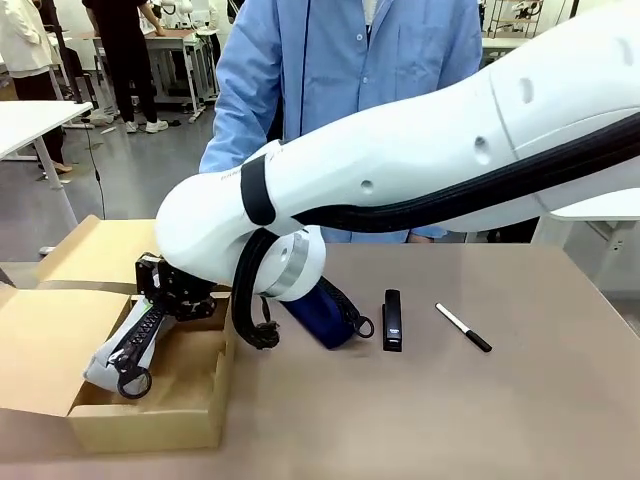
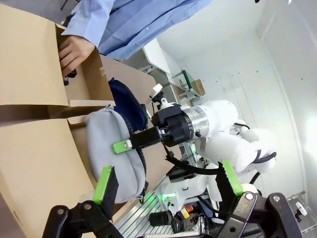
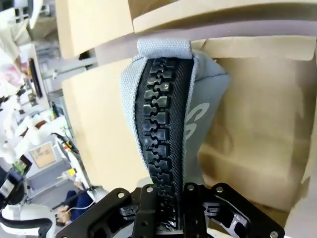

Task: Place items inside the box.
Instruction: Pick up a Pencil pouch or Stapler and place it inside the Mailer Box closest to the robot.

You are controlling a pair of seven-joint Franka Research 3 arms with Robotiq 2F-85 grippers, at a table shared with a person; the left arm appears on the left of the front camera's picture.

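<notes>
grey zip pouch (image 1: 105,362): it hangs tilted from my right gripper, with its low end already down between the walls of the box. I cannot tell if it touches the floor of the box.
right gripper (image 1: 162,308): the jaws are pressed together on the black zipper strip at the top end of the pouch. I judge this hold lets the soft body hang long and narrow, so it enters the opening easily.
box (image 1: 150,428): cardboard, at the left part of the table (image 1: 450,420), flaps folded outward.
edges: the near wall and the left wall stand close to the pouch. The back flap is just behind my wrist.
open room: the floor of the box under and beside the pouch is bare. Straight up is the free way out.
person's hand (image 2: 74,52): it reaches into a second box behind, holding a black thing.
left gripper (image 2: 166,178): fingers wide apart, nothing between them, near the box.
waiting items: the navy pouch (image 1: 320,315), the black stapler (image 1: 392,320) and the black pen (image 1: 463,327) lie on the table to the right of the box, apart from each other.
</notes>
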